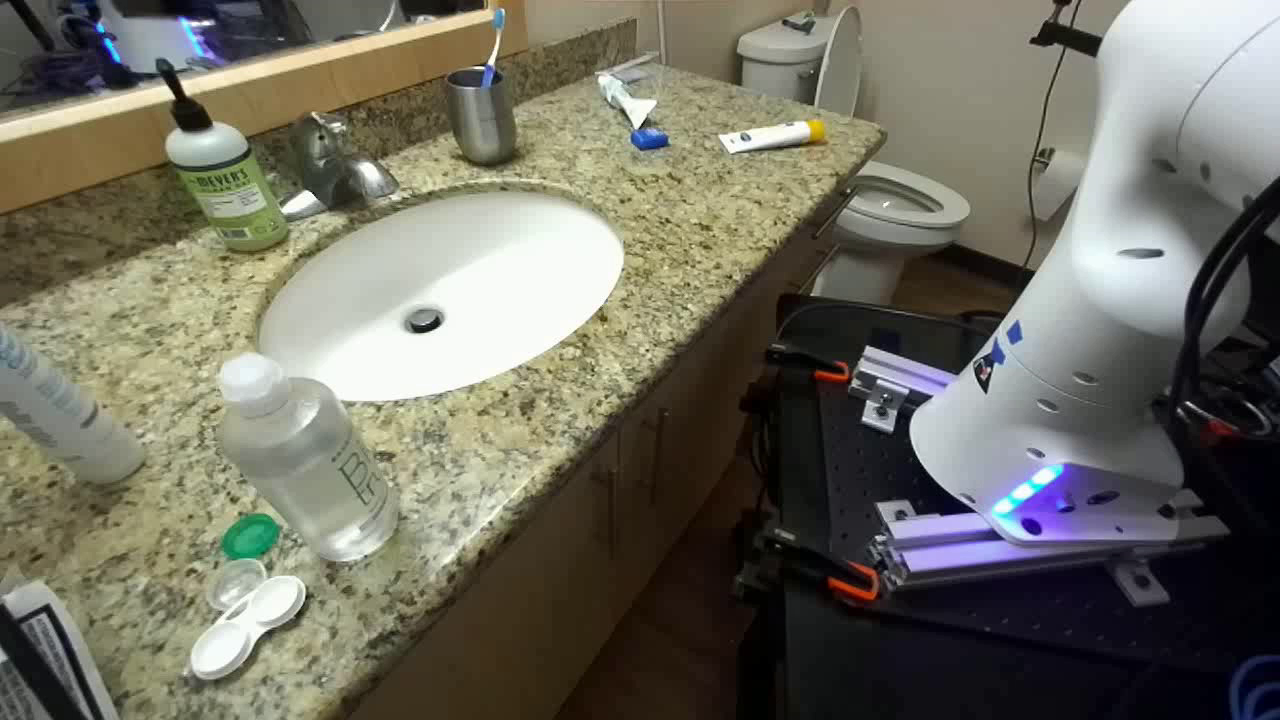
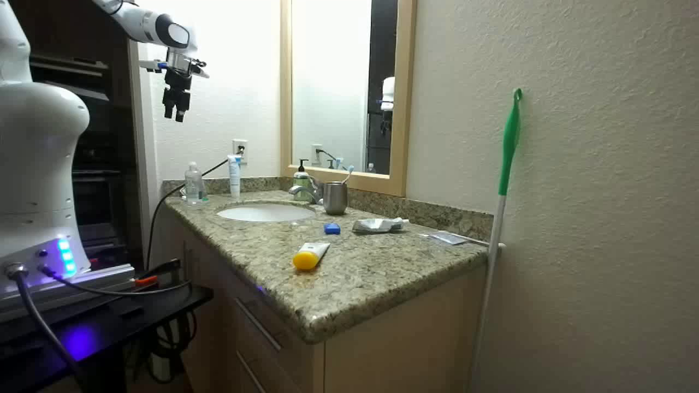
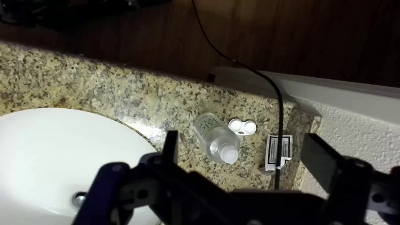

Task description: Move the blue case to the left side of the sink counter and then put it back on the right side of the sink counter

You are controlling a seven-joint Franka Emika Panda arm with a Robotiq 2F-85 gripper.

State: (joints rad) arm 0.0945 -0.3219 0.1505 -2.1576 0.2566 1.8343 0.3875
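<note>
The small bright blue case (image 1: 649,139) lies flat on the speckled granite sink counter (image 1: 700,225). It is past the basin, between a crumpled white tube and a white tube with a yellow-orange cap. In an exterior view the blue case (image 2: 332,228) sits in front of the metal cup on the counter (image 2: 360,273). My gripper (image 2: 174,117) hangs high above the opposite end of the counter, over the transparent bottle's end, far from the case. In the wrist view the gripper (image 3: 242,137) has its fingers wide apart with nothing between them. The case is out of the wrist view.
A transparent bottle (image 1: 310,470), a white lens case (image 1: 247,627) and a leaning white tube (image 1: 60,410) stand near the far-from-case end. A soap bottle (image 1: 228,185), faucet (image 1: 335,165) and metal cup (image 1: 482,120) line the back. A black cable (image 3: 279,125) crosses below my gripper.
</note>
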